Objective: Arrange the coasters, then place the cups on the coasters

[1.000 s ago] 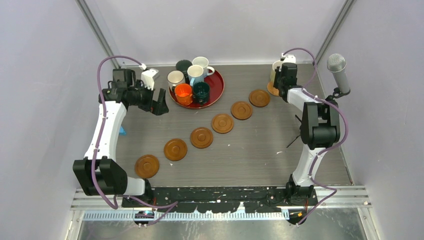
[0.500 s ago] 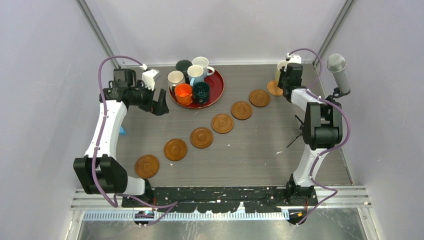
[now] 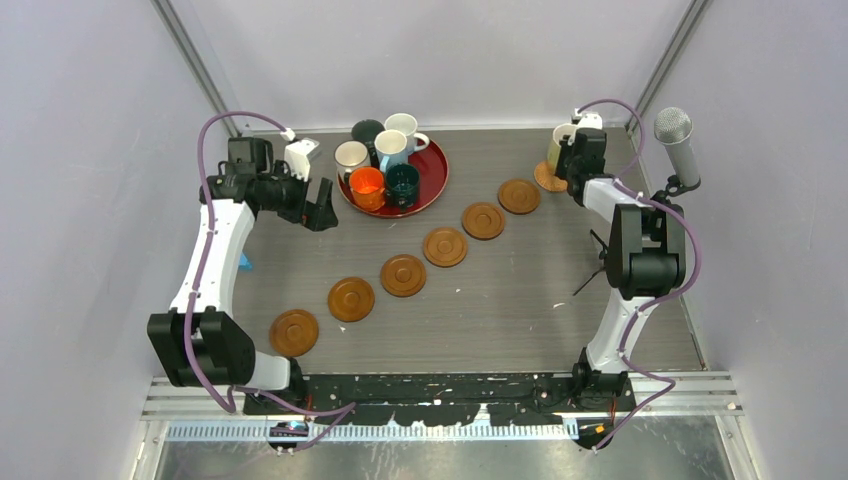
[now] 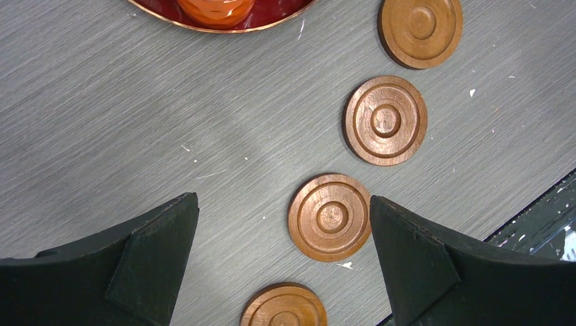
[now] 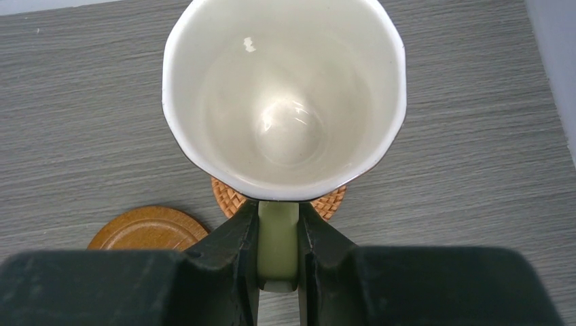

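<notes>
Six brown ringed coasters (image 3: 403, 275) lie in a diagonal row from near left to far right. At the row's far end lies a woven coaster (image 3: 547, 180). My right gripper (image 3: 574, 160) is shut on the green handle (image 5: 278, 238) of a pale yellow cup (image 5: 285, 102), which is over the woven coaster (image 5: 331, 202); contact between them I cannot tell. Several cups, among them orange (image 3: 367, 184) and dark teal (image 3: 403, 181), stand on the red tray. My left gripper (image 3: 320, 205) hangs open left of the tray and holds nothing; its view (image 4: 282, 199) shows several coasters (image 4: 331, 216) below.
The red round tray (image 3: 436, 180) sits at the back centre. A microphone (image 3: 673, 135) stands at the far right by the wall. A small blue object (image 3: 245, 262) lies beside the left arm. Purple walls close in on both sides.
My right gripper has shifted the pale yellow cup slightly right, and more of the woven coaster shows. The left arm has not moved.
</notes>
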`<state>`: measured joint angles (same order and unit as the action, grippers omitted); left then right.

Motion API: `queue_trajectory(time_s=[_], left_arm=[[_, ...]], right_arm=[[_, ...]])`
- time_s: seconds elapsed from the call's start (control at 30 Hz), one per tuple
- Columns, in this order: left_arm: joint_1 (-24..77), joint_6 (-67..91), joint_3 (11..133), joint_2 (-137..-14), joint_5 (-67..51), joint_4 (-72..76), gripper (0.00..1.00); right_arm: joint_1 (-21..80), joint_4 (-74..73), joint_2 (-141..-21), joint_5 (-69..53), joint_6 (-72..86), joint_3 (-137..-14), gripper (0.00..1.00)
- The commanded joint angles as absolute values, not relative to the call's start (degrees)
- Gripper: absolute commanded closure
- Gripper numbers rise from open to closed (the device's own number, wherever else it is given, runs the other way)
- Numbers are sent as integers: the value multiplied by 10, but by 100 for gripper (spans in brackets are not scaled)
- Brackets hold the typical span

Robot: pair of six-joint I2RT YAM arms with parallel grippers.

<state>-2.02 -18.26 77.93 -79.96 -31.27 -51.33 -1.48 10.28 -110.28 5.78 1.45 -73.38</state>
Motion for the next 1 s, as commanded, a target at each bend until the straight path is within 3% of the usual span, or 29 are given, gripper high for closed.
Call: queue_trajectory(time_s=[0.0, 0.9, 0.97], left_arm=[[-24, -184, 799, -797, -321, -518, 0], [-23, -177, 792, -790, -315, -522, 0], [-23, -174, 792, -790, -314, -521, 0]], right_arm=[[-15, 192, -1084, 47, 19, -741, 100], [-15, 199, -1089, 41, 14, -704, 100], [-15, 195, -1087, 41, 14, -702, 91]])
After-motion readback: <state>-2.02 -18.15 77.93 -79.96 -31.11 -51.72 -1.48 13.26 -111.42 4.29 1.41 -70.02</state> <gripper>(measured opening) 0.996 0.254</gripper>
